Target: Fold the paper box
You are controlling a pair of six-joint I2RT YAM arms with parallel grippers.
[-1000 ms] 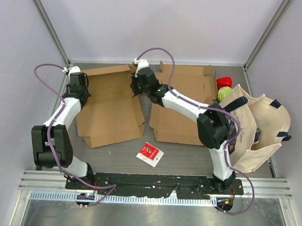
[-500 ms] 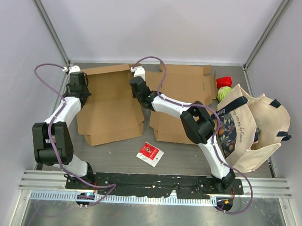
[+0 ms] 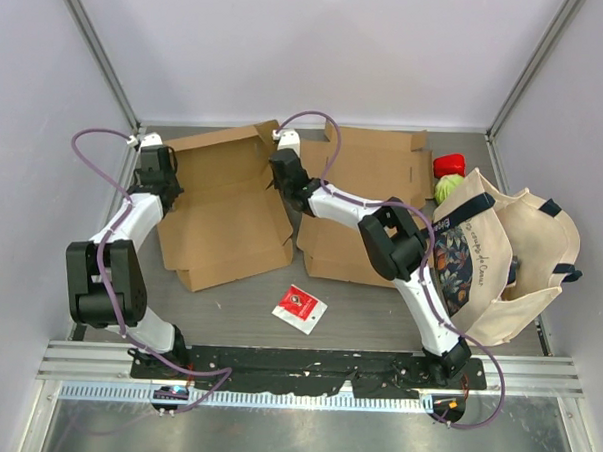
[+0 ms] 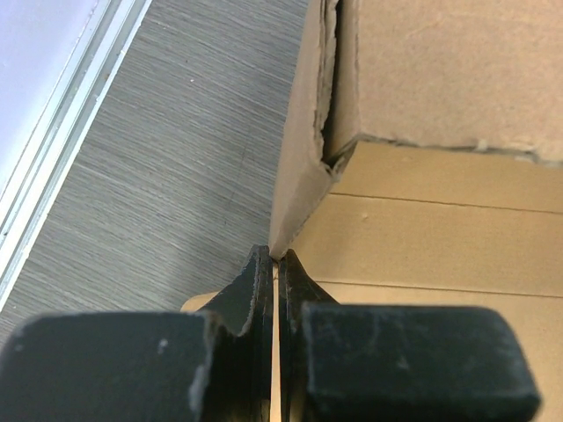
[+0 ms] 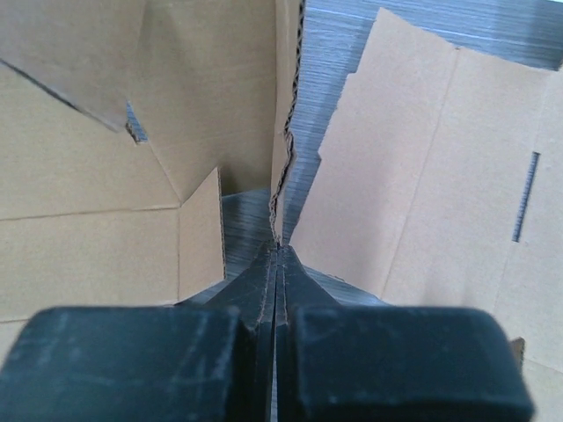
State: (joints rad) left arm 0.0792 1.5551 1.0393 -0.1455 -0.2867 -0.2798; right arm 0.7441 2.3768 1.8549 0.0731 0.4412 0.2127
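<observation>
Since the earlier frame, the right jaws had closed on the right side wall (image 5: 283,132) of the paper box (image 3: 227,218), and the box had turned slightly on the worktop (image 3: 378,314). The left jaws were pinched shut on the left side wall (image 4: 303,167). Between the two pairs of jaws lay the box floor. Both walls were partly raised; the lid and front flaps appeared unfolded. Beyond the right jaws, a second cardboard blank (image 3: 373,189) lay flat. Progress was judged under halfway.

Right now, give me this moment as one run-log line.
left gripper: shut on paper box left wall | right gripper: shut on right wall | box: open, not yet folded shut
</observation>
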